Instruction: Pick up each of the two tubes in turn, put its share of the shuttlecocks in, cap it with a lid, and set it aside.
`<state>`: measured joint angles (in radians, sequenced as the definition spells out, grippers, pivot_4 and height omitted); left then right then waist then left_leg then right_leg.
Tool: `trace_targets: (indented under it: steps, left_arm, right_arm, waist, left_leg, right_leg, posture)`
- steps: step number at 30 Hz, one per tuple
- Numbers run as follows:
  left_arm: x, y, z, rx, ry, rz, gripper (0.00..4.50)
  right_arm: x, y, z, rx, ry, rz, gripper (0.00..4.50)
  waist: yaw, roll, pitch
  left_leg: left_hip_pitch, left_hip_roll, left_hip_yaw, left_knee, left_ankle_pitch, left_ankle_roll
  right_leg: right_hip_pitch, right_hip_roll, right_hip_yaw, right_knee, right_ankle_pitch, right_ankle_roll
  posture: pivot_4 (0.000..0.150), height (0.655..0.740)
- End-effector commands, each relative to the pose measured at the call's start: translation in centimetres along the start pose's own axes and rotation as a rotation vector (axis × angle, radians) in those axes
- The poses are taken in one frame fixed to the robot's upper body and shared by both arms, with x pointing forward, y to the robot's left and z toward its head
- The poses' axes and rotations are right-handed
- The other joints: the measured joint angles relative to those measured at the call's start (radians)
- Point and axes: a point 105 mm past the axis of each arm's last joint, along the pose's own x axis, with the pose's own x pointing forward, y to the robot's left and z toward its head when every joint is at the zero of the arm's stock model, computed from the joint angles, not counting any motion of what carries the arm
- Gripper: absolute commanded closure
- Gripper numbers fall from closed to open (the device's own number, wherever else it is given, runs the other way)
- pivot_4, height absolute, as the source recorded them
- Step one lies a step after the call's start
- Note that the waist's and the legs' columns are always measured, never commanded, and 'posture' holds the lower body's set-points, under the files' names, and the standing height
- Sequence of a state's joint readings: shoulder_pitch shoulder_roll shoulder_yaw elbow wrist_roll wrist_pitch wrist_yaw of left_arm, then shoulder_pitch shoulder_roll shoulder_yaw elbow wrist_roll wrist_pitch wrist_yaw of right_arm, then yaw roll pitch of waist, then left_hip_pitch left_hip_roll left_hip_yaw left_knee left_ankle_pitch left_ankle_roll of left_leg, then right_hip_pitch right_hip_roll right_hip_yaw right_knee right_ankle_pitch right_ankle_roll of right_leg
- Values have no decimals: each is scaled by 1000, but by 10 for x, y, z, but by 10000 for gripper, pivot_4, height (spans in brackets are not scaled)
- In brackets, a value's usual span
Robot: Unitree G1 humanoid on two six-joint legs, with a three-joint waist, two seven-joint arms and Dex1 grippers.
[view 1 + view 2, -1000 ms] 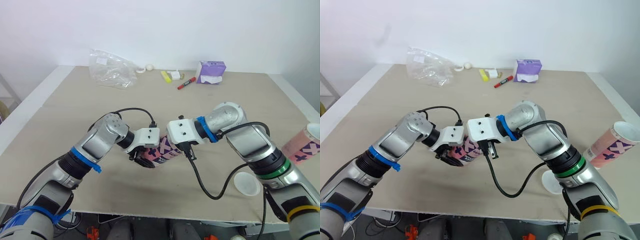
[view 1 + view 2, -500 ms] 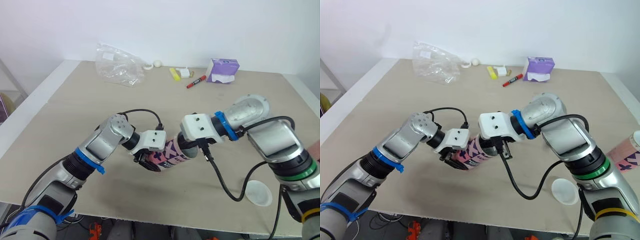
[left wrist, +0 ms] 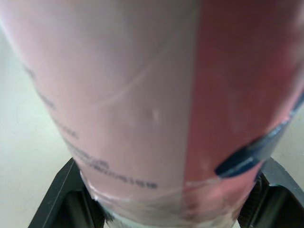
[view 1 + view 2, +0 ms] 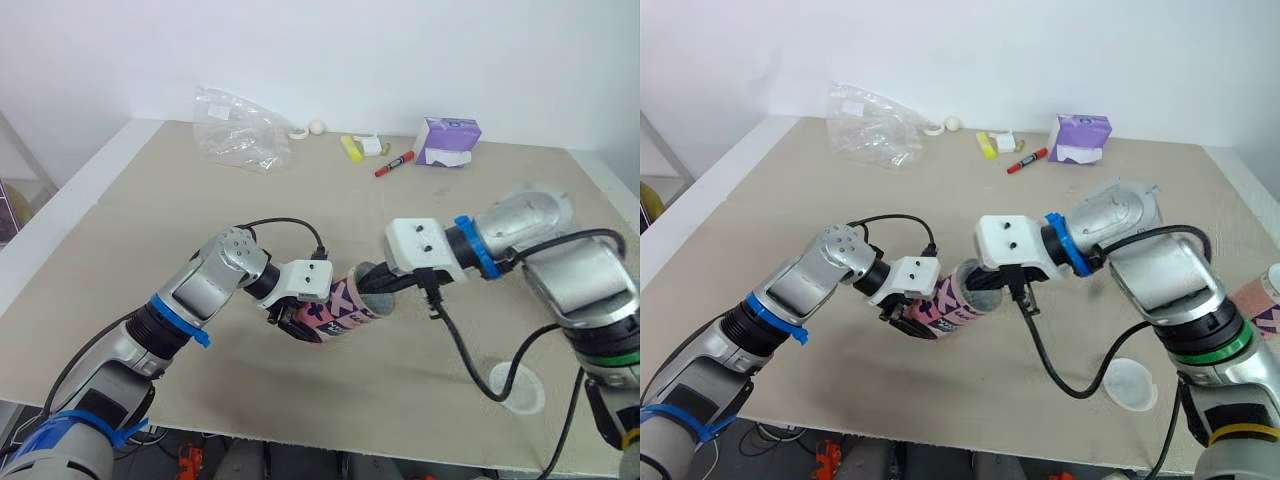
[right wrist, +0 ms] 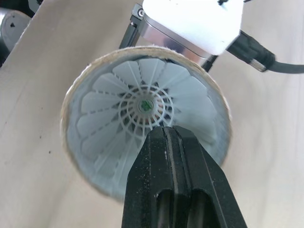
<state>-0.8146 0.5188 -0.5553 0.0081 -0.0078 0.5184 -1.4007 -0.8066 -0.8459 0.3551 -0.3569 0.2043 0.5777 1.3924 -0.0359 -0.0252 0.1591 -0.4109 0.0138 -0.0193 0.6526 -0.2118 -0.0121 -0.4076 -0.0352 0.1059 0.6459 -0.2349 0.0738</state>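
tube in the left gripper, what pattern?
The tube is pink with dark navy X marks; clearest in the left eye view.

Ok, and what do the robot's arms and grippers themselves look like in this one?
Both arms are silver-grey metal cylinders. The left arm wears blue tape bands; the right arm has a blue band, a green ring and a yellow ring. Each wrist carries a white boxy housing with a looping black cable. The left gripper and right gripper are black.
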Motion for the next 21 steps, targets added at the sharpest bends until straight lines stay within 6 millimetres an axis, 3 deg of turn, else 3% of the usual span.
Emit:
trace_targets:
  steps: [1, 6, 16, 21]
  left_arm:
    - [7, 2, -16, -36, 68, 36, 16617]
    - [7, 2, -15, -38, 66, 38, 16617]
    - [8, 1, -15, -40, 62, 42, 16617]
    - [8, 4, -16, -28, 53, 60, 16617]
  right_arm:
    - [15, 1, 3, -35, 0, 21, 44432]
    - [31, -1, 1, -45, 11, 56, 44432]
    - [43, 1, 2, -77, 21, 106, 44432]
    - [29, -1, 8, -70, 2, 71, 44432]
  waist:
    - [2, 0, 0]
    - [1, 0, 0]
    - [-10, 0, 0]
    - [-9, 0, 0]
  left_leg:
    - [0, 0, -1, 0, 0, 0]
    - [-1, 0, -1, 0, 0, 0]
    - [5, 5, -2, 0, 0, 0]
    - [5, 5, -2, 0, 0, 0]
  right_leg:
    - [0, 0, -1, 0, 0, 0]
    - [0, 1, -1, 0, 0, 0]
    - [0, 3, -4, 0, 0, -2]
    - [0, 3, -4, 0, 0, -2]
  posture:
    - [1500, 7400]
    - [1500, 7400]
    - [1500, 7400]
    - [1500, 7400]
